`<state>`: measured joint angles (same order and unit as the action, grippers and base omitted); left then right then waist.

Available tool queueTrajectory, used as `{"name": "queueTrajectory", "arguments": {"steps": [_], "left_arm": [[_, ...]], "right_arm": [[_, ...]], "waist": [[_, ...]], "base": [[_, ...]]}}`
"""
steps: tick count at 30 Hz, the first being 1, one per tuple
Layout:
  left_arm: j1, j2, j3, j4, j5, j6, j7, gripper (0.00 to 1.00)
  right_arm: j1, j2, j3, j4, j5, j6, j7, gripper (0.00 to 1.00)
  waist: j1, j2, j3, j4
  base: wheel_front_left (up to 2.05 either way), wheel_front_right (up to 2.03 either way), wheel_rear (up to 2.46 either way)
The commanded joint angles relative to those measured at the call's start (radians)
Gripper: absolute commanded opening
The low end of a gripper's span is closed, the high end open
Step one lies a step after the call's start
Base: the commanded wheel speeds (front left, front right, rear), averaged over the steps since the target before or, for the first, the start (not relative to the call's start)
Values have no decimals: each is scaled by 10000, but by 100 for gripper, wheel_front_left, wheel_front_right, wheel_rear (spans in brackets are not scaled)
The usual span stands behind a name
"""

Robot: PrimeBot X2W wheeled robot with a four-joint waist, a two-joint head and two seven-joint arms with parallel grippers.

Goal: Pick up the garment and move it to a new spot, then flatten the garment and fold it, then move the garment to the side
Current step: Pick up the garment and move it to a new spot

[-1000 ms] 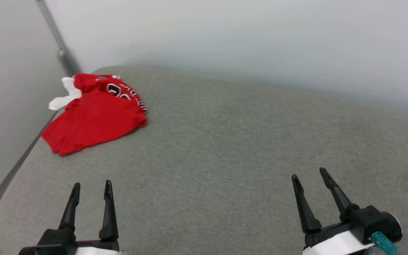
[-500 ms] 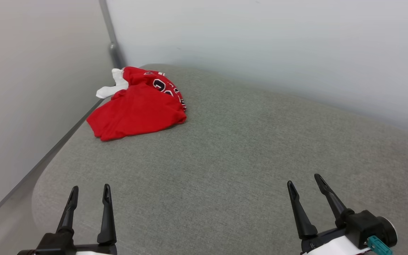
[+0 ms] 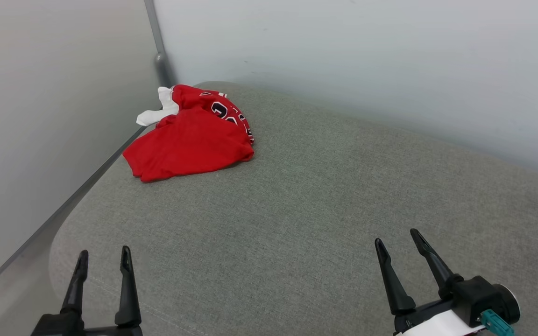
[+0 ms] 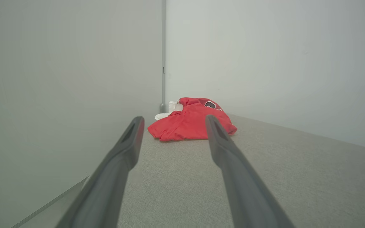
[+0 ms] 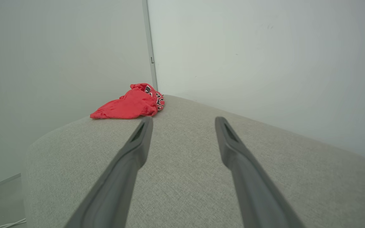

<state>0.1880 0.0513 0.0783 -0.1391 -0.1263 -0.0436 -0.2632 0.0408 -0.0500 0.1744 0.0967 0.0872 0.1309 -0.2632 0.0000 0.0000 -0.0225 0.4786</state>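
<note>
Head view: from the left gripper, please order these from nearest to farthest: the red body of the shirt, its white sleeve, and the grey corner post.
1. The red body of the shirt, ahead of the left gripper, lying on the grey cushion.
2. The white sleeve, at the shirt's far left edge.
3. The grey corner post, behind the shirt in the far corner.

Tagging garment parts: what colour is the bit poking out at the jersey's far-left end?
White, against the red garment; clearest in the head view.
</note>
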Motion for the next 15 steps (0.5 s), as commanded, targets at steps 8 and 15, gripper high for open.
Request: {"name": "queueTrajectory", "arguments": {"steps": [8, 15], "left_arm": [[-297, -13, 180, 243, -136, -318, -25, 100], [-1573, 357, 582, 966, -374, -812, -25, 100]], "right_arm": [[-74, -5, -100, -143, -140, -3, -25, 100], [-578, -6, -178, -401, -849, -3, -25, 100]], "waist": [[0, 0, 357, -239], [0, 0, 1618, -888]], "base": [[0, 0, 0], [0, 0, 0]]}}
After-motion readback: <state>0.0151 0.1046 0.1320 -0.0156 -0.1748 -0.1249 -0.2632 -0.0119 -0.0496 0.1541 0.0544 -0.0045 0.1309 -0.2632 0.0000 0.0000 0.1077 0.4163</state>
